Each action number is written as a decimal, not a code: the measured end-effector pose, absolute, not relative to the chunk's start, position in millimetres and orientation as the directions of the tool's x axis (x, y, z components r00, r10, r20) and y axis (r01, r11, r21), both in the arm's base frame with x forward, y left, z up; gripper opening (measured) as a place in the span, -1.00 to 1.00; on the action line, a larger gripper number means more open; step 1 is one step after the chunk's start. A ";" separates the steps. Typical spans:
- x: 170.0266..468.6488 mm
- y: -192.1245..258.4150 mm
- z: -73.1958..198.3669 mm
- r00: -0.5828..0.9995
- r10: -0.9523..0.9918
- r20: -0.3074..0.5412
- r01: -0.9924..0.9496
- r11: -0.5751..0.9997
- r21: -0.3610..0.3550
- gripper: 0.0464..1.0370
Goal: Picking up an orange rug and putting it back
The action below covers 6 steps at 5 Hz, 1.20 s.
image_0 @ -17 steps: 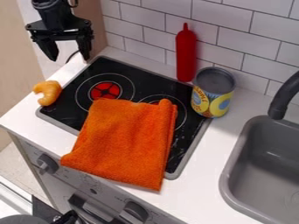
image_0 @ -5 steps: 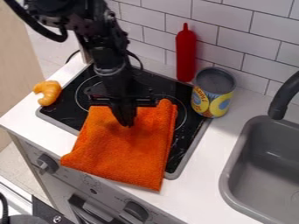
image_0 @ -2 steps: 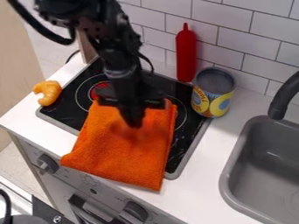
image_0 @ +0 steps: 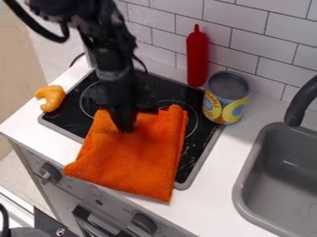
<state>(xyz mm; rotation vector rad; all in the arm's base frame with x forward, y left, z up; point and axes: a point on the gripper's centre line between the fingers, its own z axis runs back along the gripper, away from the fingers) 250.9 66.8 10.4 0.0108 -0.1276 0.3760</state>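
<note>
My gripper hangs over the back part of the orange rug, its tips pointing down at the cloth. Whether the tips touch the rug I cannot tell. The rug lies folded and mostly flat across the front of the black stovetop, with its front edge over the white counter. The arm covers the rug's back edge near the middle and part of the burners behind it.
An orange croissant-shaped toy lies left of the stove. Behind and right stand a red bottle and a yellow-blue can. A grey sink with a black faucet is at the right.
The arm came in from the upper left to above the rug, and lately the gripper shifted a little left. The rug looks nearly unmoved.
</note>
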 end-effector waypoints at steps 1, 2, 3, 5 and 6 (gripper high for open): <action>252.5 67.8 5.6 0.923 0.360 0.137 -0.359 0.933 -0.034 -0.99; 251.4 65.9 -4.1 0.927 0.345 0.147 -0.347 0.938 -0.017 -0.99; 255.6 60.4 -10.0 0.934 0.318 0.163 -0.320 0.947 -0.011 -0.99; 258.3 43.7 -13.1 0.941 0.302 0.153 -0.300 0.953 -0.037 -0.99; 259.4 26.6 -12.0 0.940 0.316 0.129 -0.313 0.949 -0.044 -0.99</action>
